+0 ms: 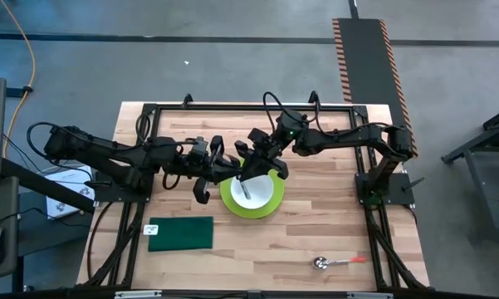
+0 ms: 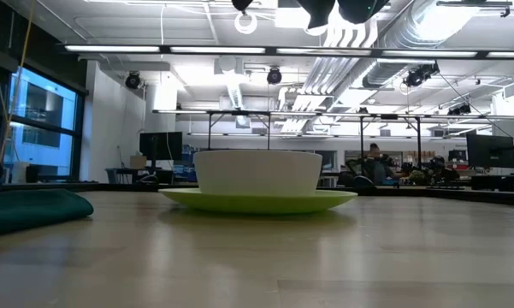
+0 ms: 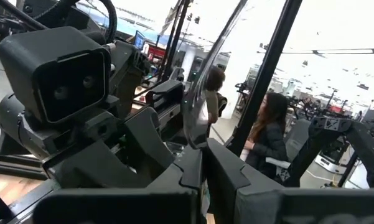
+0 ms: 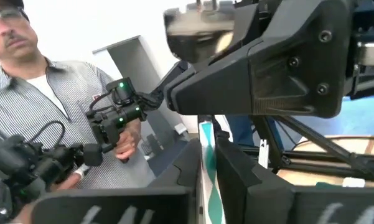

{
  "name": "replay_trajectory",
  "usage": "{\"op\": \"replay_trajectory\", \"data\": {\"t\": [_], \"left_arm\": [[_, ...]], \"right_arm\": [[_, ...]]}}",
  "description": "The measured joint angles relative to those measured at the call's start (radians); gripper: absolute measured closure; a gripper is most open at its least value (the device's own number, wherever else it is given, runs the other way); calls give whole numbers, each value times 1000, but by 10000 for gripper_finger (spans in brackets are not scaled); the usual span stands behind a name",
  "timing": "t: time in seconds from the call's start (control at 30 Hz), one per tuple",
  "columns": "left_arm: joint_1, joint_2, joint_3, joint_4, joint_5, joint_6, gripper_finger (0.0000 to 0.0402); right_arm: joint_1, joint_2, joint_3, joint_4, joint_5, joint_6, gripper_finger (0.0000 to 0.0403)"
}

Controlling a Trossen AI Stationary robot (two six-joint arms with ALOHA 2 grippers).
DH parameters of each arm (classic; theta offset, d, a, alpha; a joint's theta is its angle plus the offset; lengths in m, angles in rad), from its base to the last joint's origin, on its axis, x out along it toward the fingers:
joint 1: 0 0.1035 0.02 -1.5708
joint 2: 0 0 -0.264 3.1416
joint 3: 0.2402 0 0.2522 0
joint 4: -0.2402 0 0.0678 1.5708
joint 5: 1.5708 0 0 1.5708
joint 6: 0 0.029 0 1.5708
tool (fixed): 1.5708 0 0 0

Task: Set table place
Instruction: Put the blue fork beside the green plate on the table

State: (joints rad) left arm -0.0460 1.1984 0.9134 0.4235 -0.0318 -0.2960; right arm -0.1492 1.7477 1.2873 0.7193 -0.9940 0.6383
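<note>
Between your two sets of jaws, over the bowl (image 1: 251, 190) on the green plate (image 1: 268, 204): a metal utensil (image 3: 202, 93), long axis slanting. Left gripper (image 1: 218, 172) jaws pinch it shut at one end. Right gripper (image 1: 253, 166) jaws narrow on the other, apparently loosening. Both equally near. Spoon (image 1: 336, 262) and green cloth (image 1: 181, 233) lie well off on the desk (image 1: 315, 232).

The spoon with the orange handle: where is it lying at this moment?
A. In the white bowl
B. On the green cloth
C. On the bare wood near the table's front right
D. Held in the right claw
C. In the high view the spoon lies alone on the table at the front right, apart from the green cloth and from the bowl on its plate.
</note>
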Motion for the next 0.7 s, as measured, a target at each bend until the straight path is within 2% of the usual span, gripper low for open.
{"op": "replay_trajectory", "data": {"t": [0.33, 0.57, 0.7], "left_arm": [[1, 2, 0, -11, -11, -46, 401], [2, 2, -1, -9, -30, -49, 401], [2, 2, -1, -9, -29, -49, 401]], "right_arm": [[-22, -1, 0, -5, 42, 150, 305], [-39, -2, 0, -46, 53, 168, 230], [-41, -2, 0, -50, 46, 153, 212]]}}
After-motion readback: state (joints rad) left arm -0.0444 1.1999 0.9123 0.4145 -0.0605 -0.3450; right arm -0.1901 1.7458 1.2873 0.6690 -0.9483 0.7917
